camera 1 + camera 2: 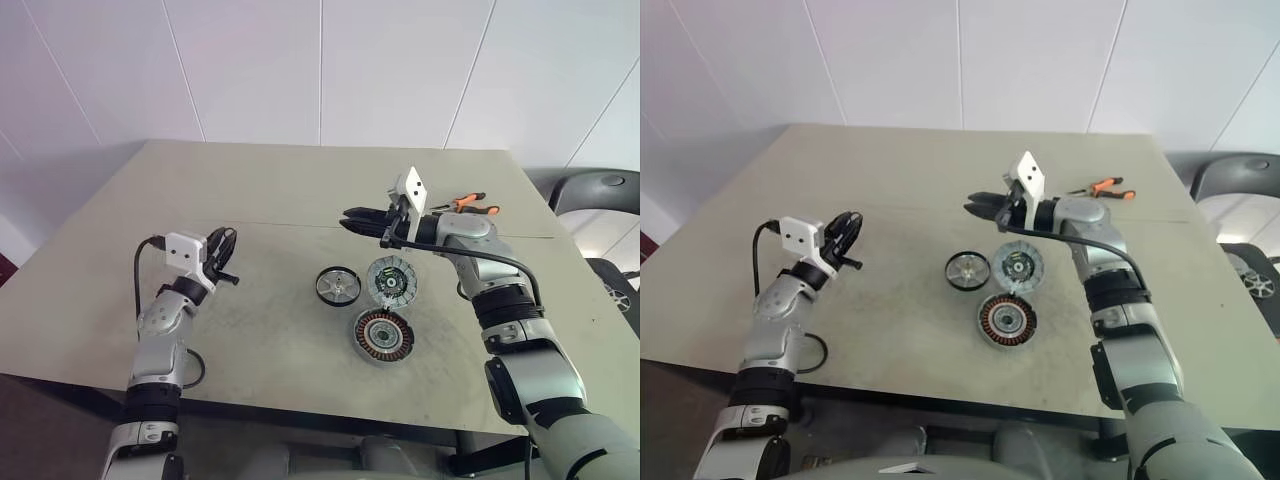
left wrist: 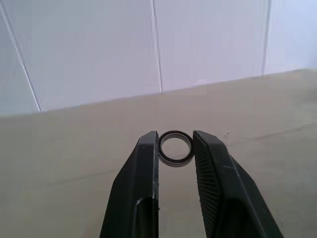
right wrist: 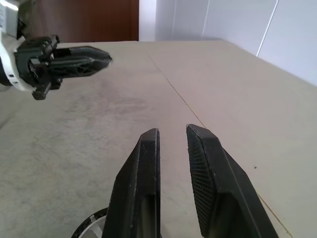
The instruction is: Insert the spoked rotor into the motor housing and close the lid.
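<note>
The spoked rotor [image 1: 337,285], a shiny silver wheel, lies flat on the table. Right beside it lies the lid [image 1: 391,281], a pale grey disc with a dark centre. The motor housing [image 1: 381,335], with its copper windings facing up, sits just in front of them. My left gripper [image 1: 222,243] hovers well to the left of these parts. In the left wrist view it is shut on a small dark-rimmed ring [image 2: 175,159]. My right gripper [image 1: 348,220] hangs above and behind the rotor, pointing left, its fingers [image 3: 143,163] narrowly open with nothing between them.
Orange-handled pliers [image 1: 466,204] lie at the back right of the beige table [image 1: 260,190]. A black cable [image 1: 192,368] loops by the front left edge. A dark chair [image 1: 600,190] stands off the right side. White wall panels rise behind.
</note>
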Action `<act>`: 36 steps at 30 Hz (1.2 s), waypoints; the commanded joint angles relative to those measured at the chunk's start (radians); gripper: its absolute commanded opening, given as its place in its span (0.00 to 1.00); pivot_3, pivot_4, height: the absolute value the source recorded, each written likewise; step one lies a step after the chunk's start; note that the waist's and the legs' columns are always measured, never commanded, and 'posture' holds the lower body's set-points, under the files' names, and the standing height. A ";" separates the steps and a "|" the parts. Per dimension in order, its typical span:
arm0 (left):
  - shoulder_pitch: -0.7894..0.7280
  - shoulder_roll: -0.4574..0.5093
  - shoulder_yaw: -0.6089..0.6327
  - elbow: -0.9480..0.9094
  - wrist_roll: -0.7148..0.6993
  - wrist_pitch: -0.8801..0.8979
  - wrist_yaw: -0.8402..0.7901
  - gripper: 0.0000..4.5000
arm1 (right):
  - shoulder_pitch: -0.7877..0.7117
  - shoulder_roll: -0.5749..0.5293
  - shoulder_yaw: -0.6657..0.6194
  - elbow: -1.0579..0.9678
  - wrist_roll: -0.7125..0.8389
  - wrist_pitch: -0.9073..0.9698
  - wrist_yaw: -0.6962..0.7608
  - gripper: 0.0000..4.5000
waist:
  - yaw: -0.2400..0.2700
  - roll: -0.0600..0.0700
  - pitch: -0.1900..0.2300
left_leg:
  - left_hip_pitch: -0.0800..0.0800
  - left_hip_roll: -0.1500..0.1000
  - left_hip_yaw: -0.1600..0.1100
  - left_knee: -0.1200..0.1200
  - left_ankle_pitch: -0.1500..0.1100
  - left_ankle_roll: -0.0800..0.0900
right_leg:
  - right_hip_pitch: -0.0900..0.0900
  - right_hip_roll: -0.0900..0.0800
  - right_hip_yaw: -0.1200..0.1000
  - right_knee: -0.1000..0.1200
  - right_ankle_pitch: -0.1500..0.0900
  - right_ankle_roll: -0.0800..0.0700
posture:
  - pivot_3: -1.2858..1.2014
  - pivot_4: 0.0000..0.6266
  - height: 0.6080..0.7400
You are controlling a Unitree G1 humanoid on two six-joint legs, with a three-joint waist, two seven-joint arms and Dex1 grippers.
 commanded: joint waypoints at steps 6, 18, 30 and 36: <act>-0.008 0.007 -0.095 -0.123 -0.066 0.044 -0.157 0.15 | -0.050 -0.003 -0.034 0.025 0.000 -0.032 -0.001 0.20 | 0.000 0.000 0.000 | 0.000 0.000 0.000 0.000 0.000 0.000 | 0.001 0.000 0.000 0.000 0.000 0.000 | 0.52 0.00 1.00; -0.158 -0.064 -0.228 -0.018 -0.134 0.183 -0.382 0.15 | -0.231 -0.121 -0.146 0.265 -0.010 -0.104 0.004 0.20 | -0.007 0.001 0.000 | 0.001 0.000 0.001 0.000 0.000 0.000 | 0.001 0.001 0.000 -0.001 0.000 0.000 | 0.52 0.00 1.00; -0.346 -0.167 -0.333 0.273 -0.072 0.174 -0.559 0.15 | -0.242 -0.087 -0.156 0.311 -0.036 -0.156 -0.025 0.20 | -0.006 0.001 0.001 | 0.000 0.000 0.001 0.000 0.000 0.000 | 0.000 0.002 0.001 -0.001 0.000 0.000 | 0.52 0.00 1.00; -0.378 -0.218 -0.385 0.361 -0.025 0.151 -0.626 0.15 | -0.234 -0.081 -0.157 0.310 -0.042 -0.164 -0.043 0.20 | -0.006 0.001 0.001 | 0.000 0.000 0.001 0.000 0.000 0.000 | 0.000 0.001 0.001 -0.001 0.000 0.000 | 0.52 0.00 1.00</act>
